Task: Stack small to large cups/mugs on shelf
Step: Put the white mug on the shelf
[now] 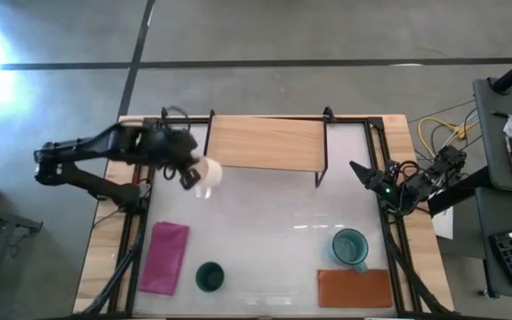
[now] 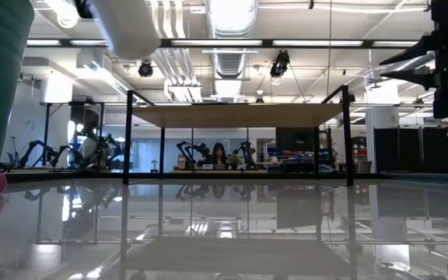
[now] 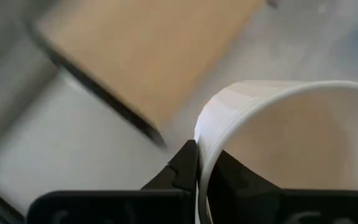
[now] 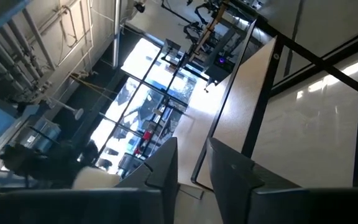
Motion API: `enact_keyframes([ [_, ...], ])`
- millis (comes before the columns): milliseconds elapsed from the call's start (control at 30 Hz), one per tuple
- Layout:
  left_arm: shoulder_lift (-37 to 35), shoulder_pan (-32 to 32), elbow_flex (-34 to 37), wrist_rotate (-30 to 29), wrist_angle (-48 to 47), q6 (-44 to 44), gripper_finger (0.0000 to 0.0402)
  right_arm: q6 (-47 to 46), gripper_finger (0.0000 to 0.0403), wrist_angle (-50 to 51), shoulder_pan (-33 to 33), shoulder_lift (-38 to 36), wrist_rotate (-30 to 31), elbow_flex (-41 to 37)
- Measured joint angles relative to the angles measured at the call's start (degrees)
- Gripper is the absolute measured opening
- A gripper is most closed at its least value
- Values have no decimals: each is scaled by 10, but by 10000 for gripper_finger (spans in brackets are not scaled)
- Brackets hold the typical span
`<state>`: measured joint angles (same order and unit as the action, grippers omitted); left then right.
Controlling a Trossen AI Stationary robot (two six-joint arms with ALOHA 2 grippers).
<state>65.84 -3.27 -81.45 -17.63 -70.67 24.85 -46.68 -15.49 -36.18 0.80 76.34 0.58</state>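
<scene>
L gripper [image 1: 188, 172] is clamped on the rim of the white mug [image 1: 208, 172], one finger inside, one outside, holding it up off the table just by the shelf [image 1: 265, 142] corner. Looks like the carry step: first cup en route to the board. Next it needs to swing over the wood and set down upright. Teal mug [image 1: 350, 247] and green cup [image 1: 209, 276] sit well away, nearer the table's front edge. R gripper [image 1: 367, 174] waits at the far side, fingers a little apart, holding nothing.
</scene>
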Motion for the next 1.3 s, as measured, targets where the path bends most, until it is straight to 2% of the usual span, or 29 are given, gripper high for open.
enact_keyframes([
  [133, 84, -20, -147, -39, -24, -154, 0, 0, 78, 0, 0, 0, 0, 0],
  [300, 187, -79, -278, -33, -56, -328, 0, 0, 81, -1, 0, 0, -21, 0],
  [367, 224, -116, -314, -2, -90, -354, 0, -3, 82, -2, 0, 1, -41, 0],
  [433, 254, -156, -338, 59, -108, -363, 0, -3, 81, -2, 0, 1, -55, 0],
  [500, 274, -192, -349, 96, -109, -375, 0, -5, 80, -2, 0, 1, -63, 0],
  [667, 318, -252, -364, 99, -112, -383, 0, -35, 82, -2, 0, 1, -62, 0],
  [767, 344, -273, -364, 127, -116, -390, 0, -37, 80, -2, 0, 1, -62, 0],
  [1033, 397, -279, -364, 134, -128, -432, 0, -39, 80, 0, 0, 13, -58, 0],
  [1300, 424, -298, -364, 126, -133, -405, 0, -54, 82, 0, 0, 37, -58, 0],
])
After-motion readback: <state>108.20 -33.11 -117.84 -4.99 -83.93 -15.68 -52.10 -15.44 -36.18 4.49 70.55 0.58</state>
